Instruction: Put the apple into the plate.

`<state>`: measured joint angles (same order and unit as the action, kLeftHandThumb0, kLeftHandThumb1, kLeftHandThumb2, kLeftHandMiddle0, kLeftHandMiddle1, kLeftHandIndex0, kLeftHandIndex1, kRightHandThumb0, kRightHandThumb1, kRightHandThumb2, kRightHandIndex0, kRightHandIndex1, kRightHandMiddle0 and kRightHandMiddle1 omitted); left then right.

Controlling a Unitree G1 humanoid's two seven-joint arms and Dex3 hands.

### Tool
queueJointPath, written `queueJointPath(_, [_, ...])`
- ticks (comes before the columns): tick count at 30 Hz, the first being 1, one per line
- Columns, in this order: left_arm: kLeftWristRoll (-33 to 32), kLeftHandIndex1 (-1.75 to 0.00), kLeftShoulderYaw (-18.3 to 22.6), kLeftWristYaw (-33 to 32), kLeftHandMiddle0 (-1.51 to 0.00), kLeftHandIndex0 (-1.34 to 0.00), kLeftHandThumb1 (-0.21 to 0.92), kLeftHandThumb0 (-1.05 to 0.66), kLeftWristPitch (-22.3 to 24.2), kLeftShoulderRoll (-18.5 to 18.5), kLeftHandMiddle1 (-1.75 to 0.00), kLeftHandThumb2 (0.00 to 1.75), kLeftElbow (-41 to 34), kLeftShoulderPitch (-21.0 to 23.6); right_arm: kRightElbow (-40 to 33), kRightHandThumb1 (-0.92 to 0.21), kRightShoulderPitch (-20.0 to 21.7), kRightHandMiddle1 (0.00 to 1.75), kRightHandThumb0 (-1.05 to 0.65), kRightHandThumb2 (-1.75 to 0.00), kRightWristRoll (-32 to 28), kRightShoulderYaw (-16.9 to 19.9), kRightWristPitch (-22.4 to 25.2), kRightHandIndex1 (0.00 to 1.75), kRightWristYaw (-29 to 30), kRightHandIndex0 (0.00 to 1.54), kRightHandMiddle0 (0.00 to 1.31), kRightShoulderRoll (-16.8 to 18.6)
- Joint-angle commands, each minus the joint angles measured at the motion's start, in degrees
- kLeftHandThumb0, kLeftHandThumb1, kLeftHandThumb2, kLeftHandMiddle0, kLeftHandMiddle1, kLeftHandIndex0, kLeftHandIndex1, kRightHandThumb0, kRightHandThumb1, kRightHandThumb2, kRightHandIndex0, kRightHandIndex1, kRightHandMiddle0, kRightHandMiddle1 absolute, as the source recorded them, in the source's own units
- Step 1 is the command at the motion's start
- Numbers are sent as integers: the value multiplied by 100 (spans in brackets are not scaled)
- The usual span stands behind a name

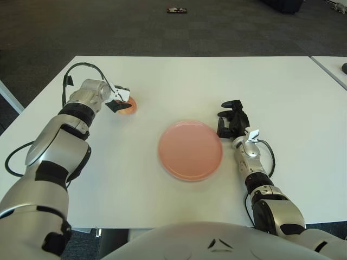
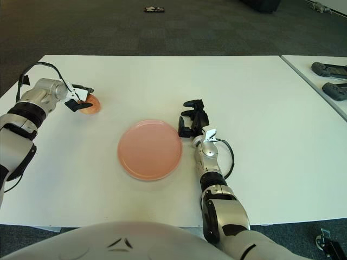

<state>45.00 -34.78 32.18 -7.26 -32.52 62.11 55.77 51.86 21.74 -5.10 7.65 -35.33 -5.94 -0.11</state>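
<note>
Left hand [image 1: 118, 100] open at apple [image 1: 128, 105] — plate [image 1: 190, 150] (pink) apart.

An office or lab room is showing here: a plain white tabletop [image 1: 179, 81] is standing on dark grey carpet tiles [image 1: 135, 27], with a second white table [image 2: 320, 81] butting against it beyond the right hand [image 2: 193, 120], where two dark handheld controllers [image 2: 328, 69] are lying.
</note>
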Motion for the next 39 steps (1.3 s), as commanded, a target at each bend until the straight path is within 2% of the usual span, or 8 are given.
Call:
queueJointPath(1, [-68,0,47,-1,-4,0,92,-105,110,37,-2,92,81,-42,168,-16,-33,175,53,-151,-42,44,119,175,-24,74,95,-10])
queueJointPath(16, [8,0,-119,-837,-19,0,92,-104,150,589,-11,71,807,-177,281,-16,21,175,53,-151,-31,86,81,175,-3,74,95,-6])
queueJointPath(18, [-6,0,-121,-1042,-21,0,92,-104,86,618,-47,67,866,-224,288,-16,19,175,53,-151,-39,95,61,175,1,74,95,1])
queueJointPath(20, [22,0,-154,-1332,-31,0,92,-101,-5,631,-106,56,930,-291,285,-16,16,175,53,-151,-45,100,57,175,8,74,96,12])
queueJointPath(22, [80,0,-213,-1634,-28,0,92,-99,-85,644,-126,46,1003,-361,279,-16,12,175,53,-151,-47,103,62,175,13,74,96,21])
queueJointPath(25, [137,0,-285,-2102,-16,0,91,-96,-199,648,-117,36,1101,-471,273,-16,7,175,53,-151,-55,111,68,175,6,74,96,24])
queueJointPath(33, [203,0,-406,-2348,-3,0,82,-92,-211,786,-37,24,1263,-390,270,-16,-3,175,53,-151,-42,126,95,175,2,74,96,6])
queueJointPath(39, [287,0,-534,-2494,0,0,77,-89,-229,800,-9,22,1279,-366,283,-16,-5,175,53,-151,-25,118,67,175,7,74,95,6])
